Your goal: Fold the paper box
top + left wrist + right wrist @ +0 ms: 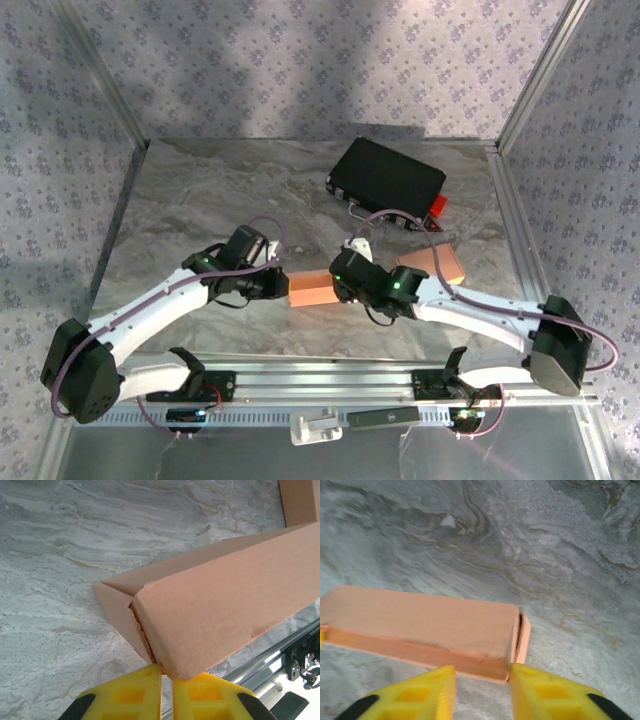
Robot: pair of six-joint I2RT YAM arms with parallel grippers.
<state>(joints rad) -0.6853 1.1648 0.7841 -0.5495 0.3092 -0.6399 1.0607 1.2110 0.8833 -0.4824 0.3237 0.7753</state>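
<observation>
The brown paper box [314,291] is held above the marble table between my two grippers. In the left wrist view the paper box [225,605] shows a folded end with a slit along its corner. My left gripper [166,667] is pinched on that lower corner edge, jaws almost touching. It sits at the box's left end [277,284]. In the right wrist view the paper box [420,617] has its end flap [524,635] slightly ajar. My right gripper [482,672] is open at that end, the near corner between its jaws, at the box's right end [342,290].
A second brown cardboard piece [432,266] lies behind my right arm, its edge [300,500] also in the left wrist view. A black case [388,178] with a red tab [437,208] sits at the back. An aluminium rail [330,380] runs along the front.
</observation>
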